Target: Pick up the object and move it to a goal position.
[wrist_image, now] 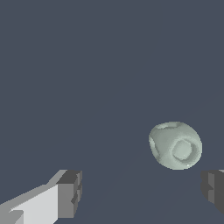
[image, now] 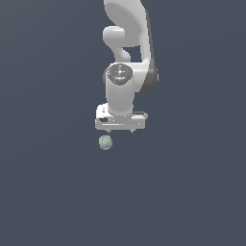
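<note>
pale grey-green ball (image: 105,142) lies near the spread, empty pincer (image: 120,130).

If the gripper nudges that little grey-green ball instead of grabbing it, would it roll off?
Probably. The ball looks roundish, so a sideways push would likely set it rolling. Its dimpled, bumpy surface may make the roll wobbly and short. It sits off-centre between the open fingers of the gripper, so one finger may touch it first.

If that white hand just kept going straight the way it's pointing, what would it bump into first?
Probably the bare floor: the open hand points down, and the ball sits off-centre, near one finger, though depth is unclear.
</note>
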